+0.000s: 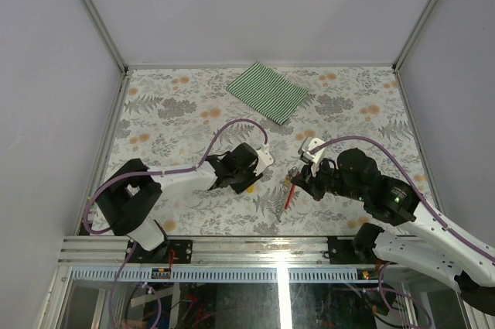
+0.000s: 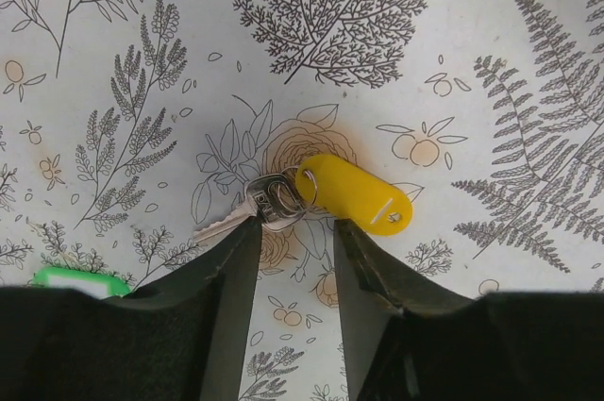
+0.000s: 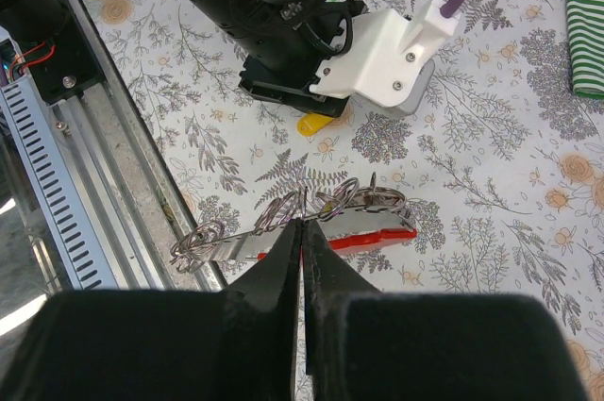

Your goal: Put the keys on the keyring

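Observation:
A yellow-headed key (image 2: 354, 193) lies flat on the floral table, its silver blade (image 2: 247, 213) and small ring just past my left fingertips. My left gripper (image 2: 294, 234) hovers low over it, jaws apart, nothing between them. A green key head (image 2: 80, 281) peeks out at the lower left, mostly hidden by the finger. My right gripper (image 3: 302, 224) is shut on the keyring (image 3: 377, 238), a red strap with a silver plate and several wire rings, held well above the table. From above, the left gripper (image 1: 251, 180) and right gripper (image 1: 295, 182) face each other, the keyring (image 1: 288, 198) hanging between them.
A green striped cloth (image 1: 267, 91) lies at the back of the table. The metal rail (image 3: 104, 184) of the table's near edge runs close in front of the keyring. The left arm's white camera mount (image 3: 387, 61) sits just beyond the right gripper.

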